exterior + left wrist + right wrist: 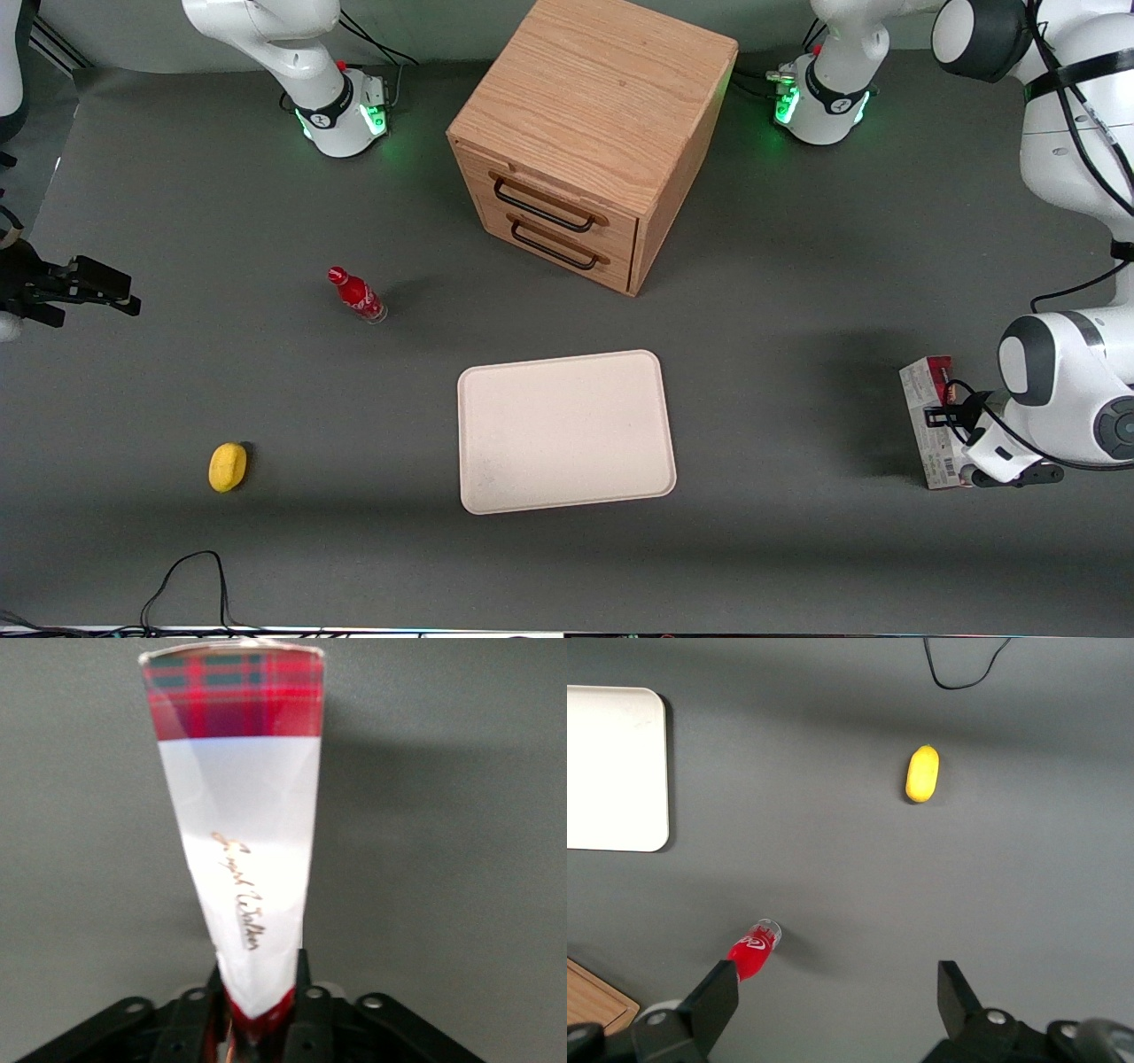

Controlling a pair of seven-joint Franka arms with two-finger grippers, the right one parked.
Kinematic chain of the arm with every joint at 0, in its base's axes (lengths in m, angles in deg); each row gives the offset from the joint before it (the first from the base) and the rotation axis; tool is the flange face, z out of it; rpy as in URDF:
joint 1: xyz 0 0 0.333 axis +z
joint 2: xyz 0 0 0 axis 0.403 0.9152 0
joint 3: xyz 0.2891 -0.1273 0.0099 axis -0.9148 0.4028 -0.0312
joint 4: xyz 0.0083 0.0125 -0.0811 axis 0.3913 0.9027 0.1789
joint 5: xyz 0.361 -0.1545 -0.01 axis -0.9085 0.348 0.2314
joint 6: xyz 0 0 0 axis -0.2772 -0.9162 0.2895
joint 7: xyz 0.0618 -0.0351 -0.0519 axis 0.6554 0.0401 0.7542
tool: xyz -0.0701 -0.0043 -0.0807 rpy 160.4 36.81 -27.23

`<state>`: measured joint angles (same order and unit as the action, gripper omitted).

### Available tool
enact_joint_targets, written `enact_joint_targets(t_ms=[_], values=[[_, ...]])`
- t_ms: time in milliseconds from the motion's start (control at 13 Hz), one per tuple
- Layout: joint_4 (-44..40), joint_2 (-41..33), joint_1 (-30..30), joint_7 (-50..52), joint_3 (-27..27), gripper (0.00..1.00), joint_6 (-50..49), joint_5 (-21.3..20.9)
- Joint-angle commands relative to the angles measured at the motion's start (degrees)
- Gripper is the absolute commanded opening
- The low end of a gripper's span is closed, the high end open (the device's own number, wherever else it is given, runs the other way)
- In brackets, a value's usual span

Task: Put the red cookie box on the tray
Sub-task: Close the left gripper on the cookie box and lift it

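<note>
— One carton, one gripper: where does the red cookie box (pixel 931 424) stand at this moment?

— At the working arm's end of the desk (pixel 797 549), well apart from the tray (pixel 567 432). The wrist view shows the gripper (pixel 259 1014) closed on one end of the red cookie box (pixel 241 828), with a finger (pixel 306 1014) pressed to each side and the tartan end pointing toward the camera.

— Which way does the long axis run?

— In the front view it runs roughly toward and away from that camera, the grey barcode side showing. The box appears to be at or only just above the desk surface; I cannot tell which.

— And the tray?

— Bare, flat, sitting in front of the wooden drawer cabinet (pixel 592 133), sideways from the box toward the parked arm's end. The coming move, as I judge it, is a lift and a sideways carry to the tray.

— Anything in the way?

— Nothing lies between them. The small red bottle (pixel 356 295) and a yellow object (pixel 228 466) sit farther along, past the tray.
</note>
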<state>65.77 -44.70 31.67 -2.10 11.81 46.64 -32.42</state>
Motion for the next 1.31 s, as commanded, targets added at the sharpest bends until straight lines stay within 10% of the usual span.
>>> enact_joint_targets(t_ms=[0,769,1231], values=[[2.6,-2.6,-0.4,0.9,-0.3,0.00,0.8,-1.0],[-1.5,-25.6,-4.2,1.1,2.7,0.00,-31.2,0.0],[-8.7,-22.0,-7.8,10.4,11.3,0.00,-32.2,3.1]])
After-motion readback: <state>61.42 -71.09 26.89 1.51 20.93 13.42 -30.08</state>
